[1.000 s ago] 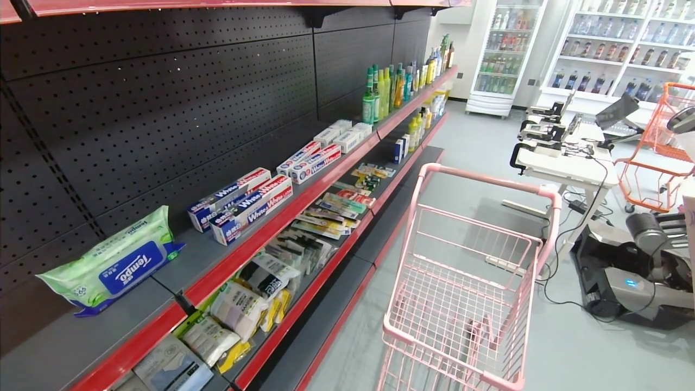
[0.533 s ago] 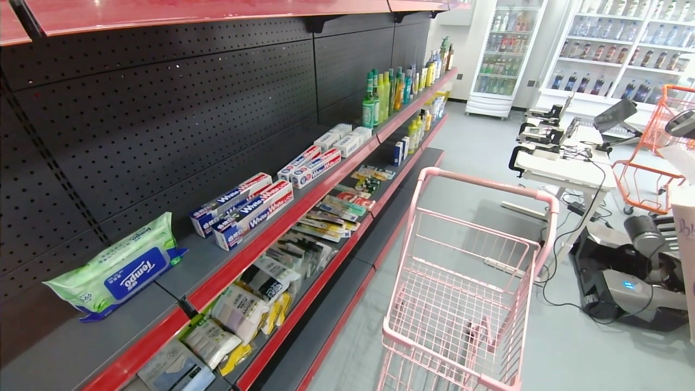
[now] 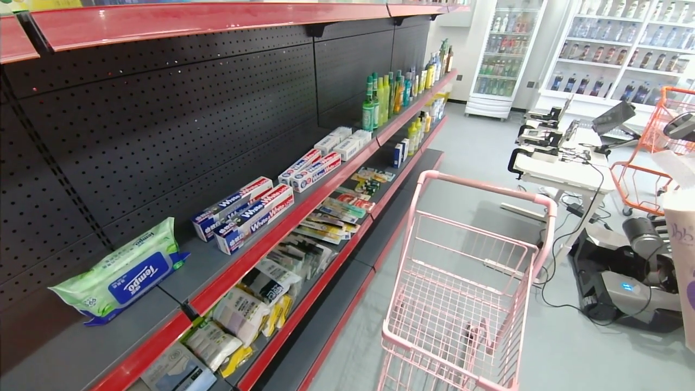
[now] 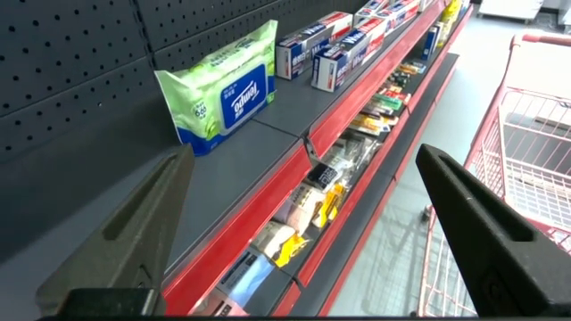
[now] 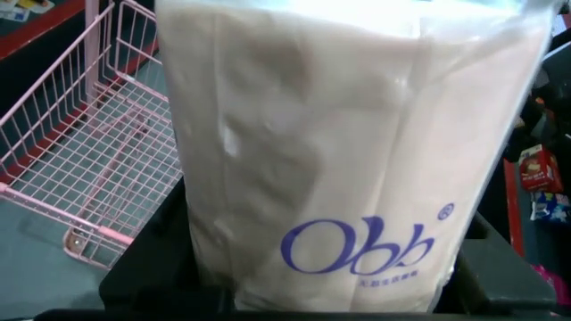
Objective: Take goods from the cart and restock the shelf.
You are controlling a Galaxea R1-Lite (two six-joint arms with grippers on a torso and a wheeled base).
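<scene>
Right claw (image 5: 321, 290) grips the plastic-wrapped paper pack (image 5: 348, 143), likely soft, light, slippery: squeeze its flanks gently; left claw (image 4: 305, 159) spread wide, empty

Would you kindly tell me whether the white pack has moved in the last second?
Yes: the white pack has moved left, covering more of the black machine behind it.

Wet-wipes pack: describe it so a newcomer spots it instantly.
Start at the black pegboard shelf unit with red edges on the robot's left. On the board holding toothpaste boxes, at the near end, a soft green pack leans on the pegboard. Unlike those stiff boxes, it is a pouch with a blue label.
</scene>
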